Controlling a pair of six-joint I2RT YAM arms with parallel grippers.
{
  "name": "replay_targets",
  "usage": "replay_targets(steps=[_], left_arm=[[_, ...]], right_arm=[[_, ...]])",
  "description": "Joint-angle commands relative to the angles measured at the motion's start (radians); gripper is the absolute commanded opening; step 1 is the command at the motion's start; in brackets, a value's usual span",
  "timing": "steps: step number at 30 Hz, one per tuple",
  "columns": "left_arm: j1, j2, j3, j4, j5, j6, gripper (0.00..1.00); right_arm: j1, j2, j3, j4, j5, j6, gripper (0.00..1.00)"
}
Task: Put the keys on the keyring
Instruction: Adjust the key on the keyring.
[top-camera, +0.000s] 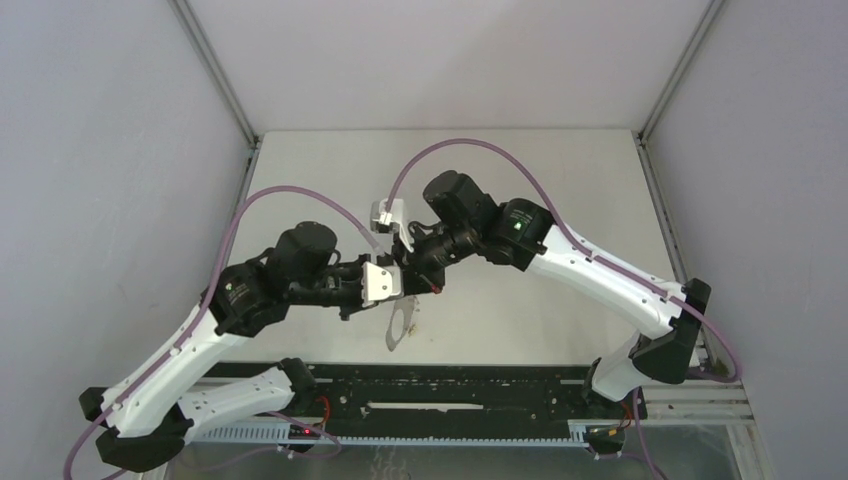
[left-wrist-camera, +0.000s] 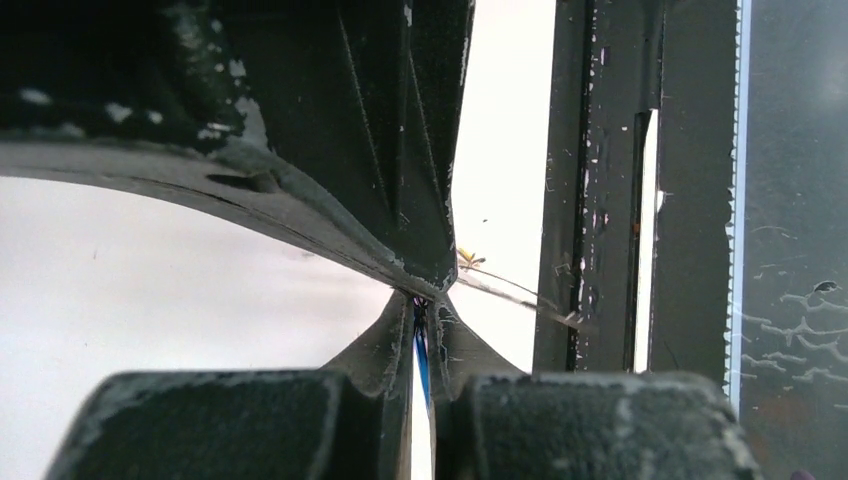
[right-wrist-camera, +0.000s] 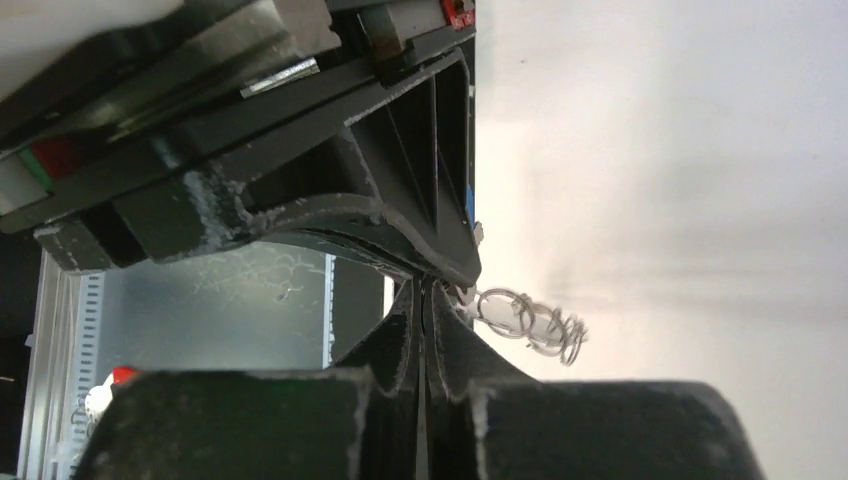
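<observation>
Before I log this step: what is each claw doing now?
Left claw: closed on the blue key.
Right claw: closed beside the small loops; grip unclear.

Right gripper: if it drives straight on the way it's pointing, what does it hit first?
The left gripper. The right gripper points at it tip to tip, seemingly in contact, so any advance should press into its fingers. The keyring's small loops hang just beside that line.

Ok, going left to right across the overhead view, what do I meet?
left arm's base → keyring → right arm's green light → right arm's base
</observation>
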Motion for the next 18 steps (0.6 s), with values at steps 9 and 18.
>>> replay_targets(steps=[9,18], left_arm=[[-0.013,-0.006,0.067,0.048,0.002,-0.020,0.16],[-0.013,-0.039,0.120,0.029,0.079,-0.024,0.43]], right_arm=[[-0.016,-0.259,-0.372,0.593,-0.033,0.122,0.00],[-0.024,-0.461,-0.761,1.248,-0.031,0.294,0.00]])
